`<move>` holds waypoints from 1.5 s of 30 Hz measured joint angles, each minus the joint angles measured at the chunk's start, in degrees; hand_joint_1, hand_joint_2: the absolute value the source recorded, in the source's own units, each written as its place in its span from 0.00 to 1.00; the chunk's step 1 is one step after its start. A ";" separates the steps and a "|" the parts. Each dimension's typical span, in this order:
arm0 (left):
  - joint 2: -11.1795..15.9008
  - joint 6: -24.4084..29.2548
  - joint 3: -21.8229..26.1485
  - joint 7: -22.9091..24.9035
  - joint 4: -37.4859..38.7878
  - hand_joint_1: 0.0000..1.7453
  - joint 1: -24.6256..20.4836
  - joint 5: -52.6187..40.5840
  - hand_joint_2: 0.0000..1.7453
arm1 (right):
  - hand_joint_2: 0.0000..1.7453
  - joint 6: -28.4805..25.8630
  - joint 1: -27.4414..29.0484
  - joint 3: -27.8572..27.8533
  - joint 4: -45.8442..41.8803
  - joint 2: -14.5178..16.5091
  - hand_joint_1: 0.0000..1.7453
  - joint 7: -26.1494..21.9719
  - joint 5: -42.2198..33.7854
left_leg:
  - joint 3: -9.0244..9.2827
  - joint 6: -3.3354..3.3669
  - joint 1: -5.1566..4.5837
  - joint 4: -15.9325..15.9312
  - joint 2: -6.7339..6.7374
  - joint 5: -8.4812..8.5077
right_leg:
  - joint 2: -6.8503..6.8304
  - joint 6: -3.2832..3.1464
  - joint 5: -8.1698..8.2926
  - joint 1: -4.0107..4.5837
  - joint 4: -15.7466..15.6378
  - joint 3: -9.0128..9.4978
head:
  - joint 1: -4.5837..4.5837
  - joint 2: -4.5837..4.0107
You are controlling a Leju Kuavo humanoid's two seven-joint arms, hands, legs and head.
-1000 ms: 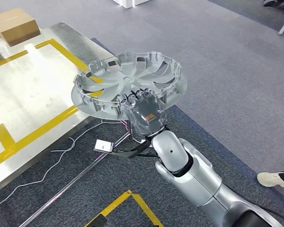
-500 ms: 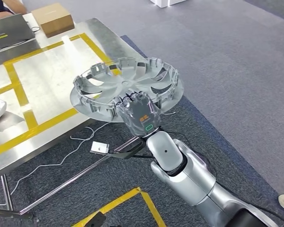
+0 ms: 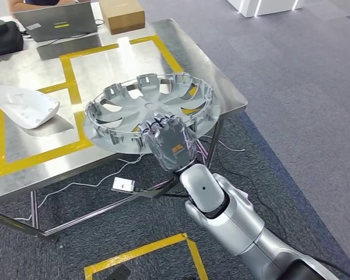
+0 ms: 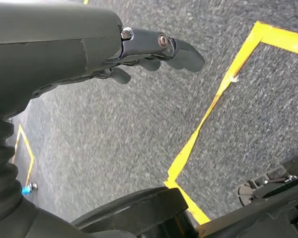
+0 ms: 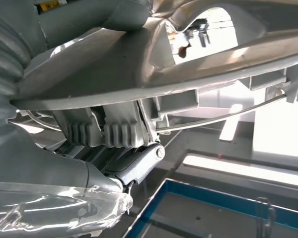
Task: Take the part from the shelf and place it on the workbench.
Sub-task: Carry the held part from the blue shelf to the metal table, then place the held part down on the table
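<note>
Head view: the right hand (image 3: 171,143) grips the near rim of the hubcap (image 3: 151,108), holding it level, inner side up, above the near edge of the steel table (image 3: 32,169). A white cover (image 3: 24,107), laptop (image 3: 56,22) and box (image 3: 122,14) sit on the table.

Left wrist view: the left hand (image 4: 147,49) hangs over grey carpet (image 4: 113,144), fingers loosely extended, holding nothing.

Right wrist view: the fingers (image 5: 134,166) clamp the hubcap's (image 5: 147,79) rim clips.
</note>
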 joint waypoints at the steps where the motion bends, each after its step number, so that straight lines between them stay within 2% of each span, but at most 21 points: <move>1: -0.01 -0.02 0.00 -0.03 0.00 0.00 -0.08 0.01 1.00 | 1.00 -0.01 0.00 -0.02 0.12 0.00 1.00 -0.02 0.00 | -0.01 -0.13 0.10 0.02 -0.76 0.04 | 1.29 -0.12 1.85 -0.16 -3.88 1.77 | 0.01 0.00; 2: -0.02 -0.03 0.00 -0.05 0.00 0.00 -0.18 0.01 1.00 | 1.00 -0.01 -0.02 -0.05 0.21 0.00 1.00 -0.03 0.00 | -0.12 -0.34 0.10 0.09 -1.40 0.09 | 2.76 -0.22 3.11 -0.39 -7.37 3.59 | 0.00 0.00; 4: -0.03 -0.03 0.00 -0.07 0.00 0.00 -0.31 0.01 1.00 | 1.00 -0.02 -0.04 -0.11 0.28 0.00 1.00 -0.04 0.00 | -0.36 -0.67 0.04 0.21 -2.04 0.14 | 5.18 -0.30 3.74 -0.77 -10.86 5.56 | -0.03 0.00; 8: -0.02 -0.03 0.00 -0.07 0.00 0.00 -0.42 0.01 1.00 | 1.00 -0.10 -0.08 -0.19 0.31 0.02 1.00 -0.05 0.01 | -0.65 -0.94 0.12 0.27 -2.46 0.28 | 5.10 -0.31 3.51 -0.80 -11.52 5.90 | -0.04 0.00; 9: 0.01 -0.03 -0.01 -0.07 0.00 0.00 -0.45 0.01 1.00 | 1.00 -0.14 -0.06 -0.23 0.37 0.07 1.00 -0.25 0.01 | -0.78 -1.33 0.26 0.15 -2.83 0.40 | 4.53 -0.61 3.55 -0.82 -11.79 5.93 | -0.02 0.00; 10: 0.03 -0.03 -0.01 -0.07 0.01 0.00 -0.47 0.01 1.00 | 1.00 -0.19 -0.02 -0.33 0.47 0.14 1.00 -0.56 0.01 | -1.23 -1.83 0.24 0.80 -1.98 -0.08 | 3.84 -1.03 3.66 -0.78 -12.01 6.00 | -0.22 0.00; 12: 0.05 0.02 0.01 -0.07 0.01 0.00 -0.53 0.00 1.00 | 1.00 -0.41 0.13 -0.64 0.70 0.30 1.00 -1.25 0.01 | -3.55 -2.81 0.11 5.50 0.92 -2.74 | 2.23 -1.94 3.95 -0.69 -12.39 6.20 | -0.67 0.00; 13: 0.05 0.05 0.01 -0.07 0.01 0.00 -0.62 0.00 1.00 | 1.00 -0.52 0.22 -0.82 0.83 0.33 1.00 -1.45 0.02 | -5.26 -3.01 -0.03 9.30 2.81 -4.57 | 1.68 -2.13 3.98 -0.56 -12.42 6.23 | -0.90 0.00; 14: 0.05 0.08 0.01 -0.07 0.01 0.00 -0.73 0.00 1.00 | 1.00 -0.62 0.31 -0.97 0.97 0.33 1.00 -1.57 0.03 | -6.69 -3.07 -0.02 12.46 3.53 -5.72 | 1.18 -2.20 3.95 -0.47 -12.41 6.23 | -0.90 0.00; 15: 0.06 0.10 0.01 -0.07 0.00 0.00 -0.84 0.00 1.00 | 1.00 -0.66 0.44 -1.09 1.14 0.33 1.00 -1.72 0.03 | -7.37 -3.06 -0.02 14.11 3.84 -5.94 | 0.75 -2.23 3.92 -0.42 -12.41 6.25 | -0.91 0.00; 16: 0.06 0.10 0.01 -0.04 0.01 0.00 -0.88 0.00 1.00 | 1.00 -0.68 0.59 -1.16 1.32 0.34 1.00 -1.95 0.02 | -7.06 -2.99 -0.02 13.78 3.93 -5.16 | 0.41 -2.24 3.89 -0.40 -12.40 6.27 | -0.90 0.00; 17: 0.07 0.10 0.02 0.01 0.01 0.00 -0.83 -0.01 1.00 | 1.00 -0.70 0.73 -1.21 1.48 0.38 1.00 -2.18 0.01 | -5.76 -2.88 -0.02 11.47 3.95 -3.56 | 0.21 -2.21 3.85 -0.40 -12.40 6.31 | -0.91 0.00; 19: 0.07 0.10 0.05 0.09 0.02 0.00 -0.58 -0.01 1.00 | 1.00 -0.74 0.89 -1.27 1.70 0.54 1.00 -2.55 0.00 | -2.12 -2.61 -0.07 4.60 4.10 -0.48 | 0.06 -1.94 3.73 -0.24 -12.28 6.26 | -0.93 0.00; 20: 0.06 0.10 0.07 0.11 0.02 0.00 -0.46 -0.01 1.00 | 1.00 -0.81 0.90 -1.30 1.75 0.61 1.00 -2.64 0.01 | -0.82 -2.38 -0.09 1.97 4.16 0.08 | 0.02 -1.73 3.70 -0.09 -12.17 6.10 | -0.93 0.00; 22: 0.01 0.10 0.12 0.11 0.02 0.00 -0.25 -0.01 1.00 | 1.00 -0.98 0.89 -1.38 1.82 0.66 1.00 -2.74 0.02 | -0.04 -2.00 -0.10 -0.05 4.10 -0.16 | -0.08 -1.52 3.70 0.24 -12.03 5.73 | -0.88 0.00; 25: -0.05 0.10 0.21 0.11 0.02 0.00 -0.09 -0.01 1.00 | 1.00 -1.05 0.91 -1.45 2.12 0.68 1.00 -2.97 0.01 | -0.13 -1.87 -0.08 -0.26 3.77 -0.10 | -0.34 -2.32 3.85 0.32 -12.30 5.86 | -0.83 0.00; 27: -0.05 0.10 0.25 0.11 0.03 0.00 -0.08 -0.01 1.00 | 1.00 -1.05 0.88 -1.51 2.44 0.73 1.00 -3.28 0.00 | -0.13 -1.69 -0.15 -0.26 3.65 -0.08 | -0.47 -2.42 4.03 0.30 -12.63 6.06 | -0.82 0.00; 30: -0.04 0.10 0.33 0.13 0.02 0.00 -0.07 -0.01 1.00 | 1.00 -0.98 0.89 -1.90 3.11 1.20 1.00 -4.33 0.00 | -0.14 -1.26 -0.23 -0.26 3.62 -0.04 | -0.54 -1.94 4.32 0.25 -13.09 6.25 | -0.82 0.00; 35: -0.02 0.19 0.78 0.28 0.02 0.00 -0.03 0.01 1.00 | 1.00 -0.67 1.32 -2.19 5.14 1.75 1.00 -4.90 0.00 | -0.17 -1.02 -0.27 -0.25 3.63 0.10 | -0.56 -0.77 4.59 0.18 -13.35 6.29 | -0.85 0.00; 40: -0.01 0.79 1.23 0.57 0.02 0.00 0.03 0.09 1.00 | 1.00 -0.67 4.06 -3.27 8.24 1.66 1.00 -4.97 0.00 | -0.17 -0.91 -0.23 -0.26 3.64 0.25 | -0.58 -0.57 4.68 0.20 -13.30 6.22 | -0.87 0.00; 45: -0.02 1.36 1.50 0.85 0.02 0.00 0.07 0.16 1.00 | 1.00 -1.16 6.59 -7.67 11.04 0.85 1.00 -5.32 0.00 | -0.16 -0.98 -0.19 -0.26 3.64 0.34 | -0.55 -0.56 4.69 0.25 -13.15 6.14 | -0.87 0.00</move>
